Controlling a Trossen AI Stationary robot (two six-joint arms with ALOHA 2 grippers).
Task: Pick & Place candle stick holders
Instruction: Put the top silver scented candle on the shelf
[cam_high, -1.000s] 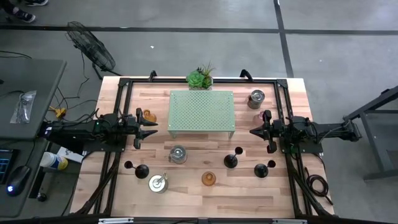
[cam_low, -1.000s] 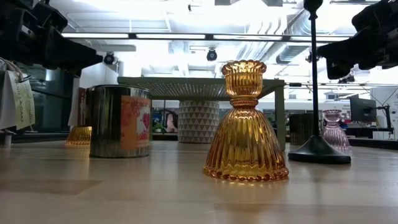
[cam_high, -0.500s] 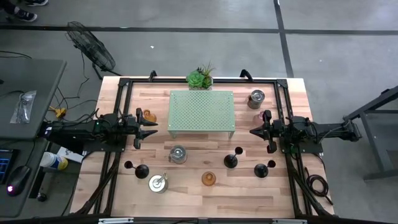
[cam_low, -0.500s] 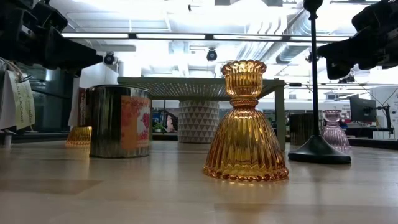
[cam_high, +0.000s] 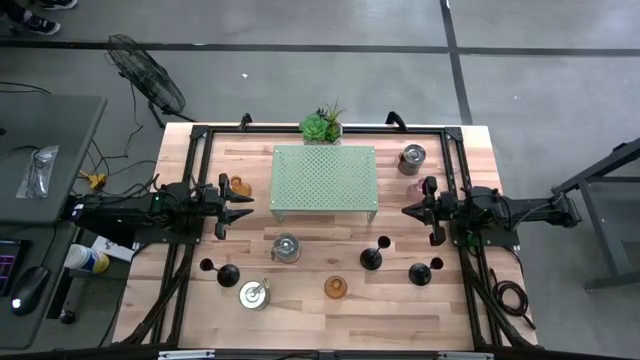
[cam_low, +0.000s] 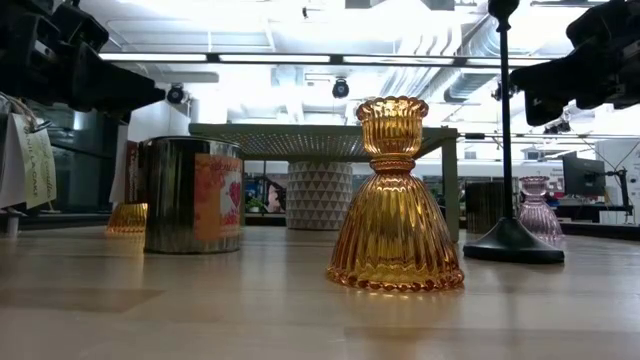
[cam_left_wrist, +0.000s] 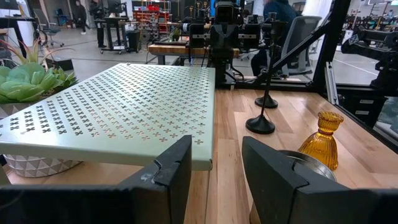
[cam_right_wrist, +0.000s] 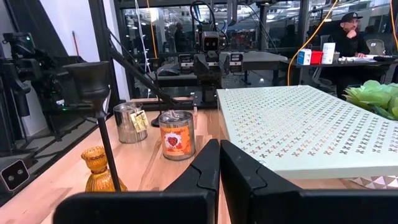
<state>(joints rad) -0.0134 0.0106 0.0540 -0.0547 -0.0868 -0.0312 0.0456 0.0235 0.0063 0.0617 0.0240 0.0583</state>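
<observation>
Near edge of the surface: silvery holder, amber glass holder, three black holders. Glass looks heavy, slick, breakable: grip the narrow neck. Black ones look tippy: take the stem. Far right corner: another silvery one. Left claw open, empty; right claw closed, empty. Nothing has moved since earlier.
</observation>
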